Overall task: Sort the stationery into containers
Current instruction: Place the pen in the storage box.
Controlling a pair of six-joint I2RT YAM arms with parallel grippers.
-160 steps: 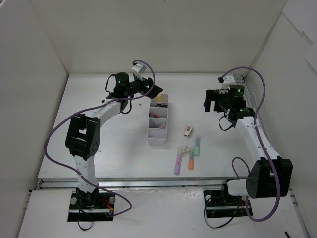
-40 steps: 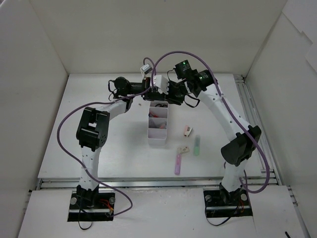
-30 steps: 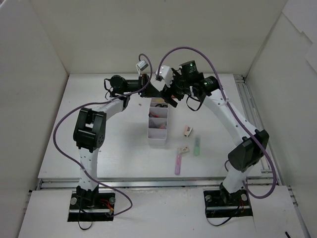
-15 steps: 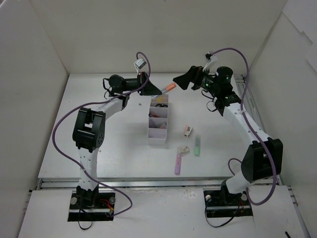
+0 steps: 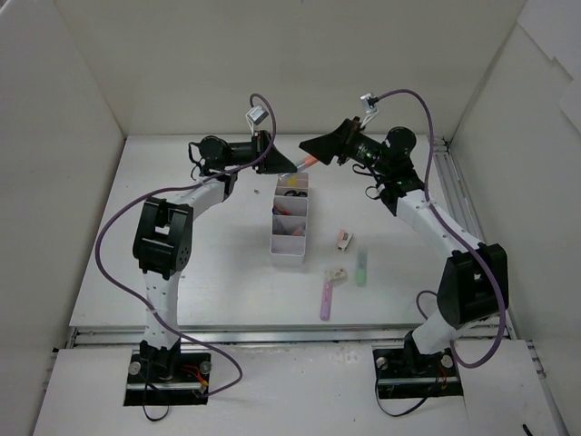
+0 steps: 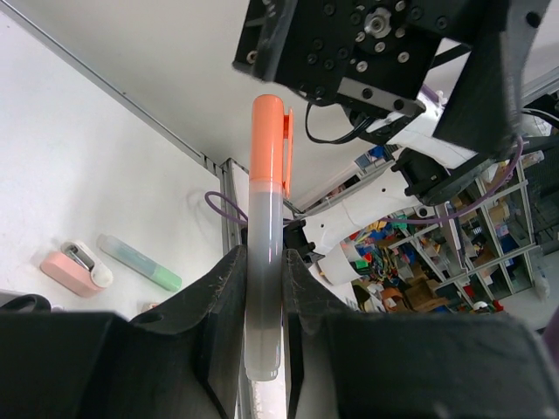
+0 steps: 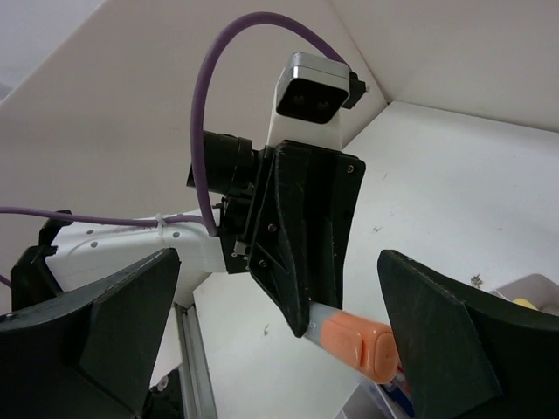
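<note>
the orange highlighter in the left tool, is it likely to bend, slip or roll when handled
Probably stiff: the orange highlighter juts straight out of the left tool with no sag. Its smooth barrel could slide lengthwise, since only the lower part is pinched. The clip on its cap should limit rolling once set down.

1. white tray (image 5: 289, 260): five compartments in a row.
2. orange highlighter (image 6: 266, 218): held aloft above white tray's far end.
3. green highlighter (image 5: 360, 268), purple highlighter (image 5: 325, 298), pink eraser (image 5: 344, 240), pale eraser (image 5: 337, 274): loose to its right.
</note>
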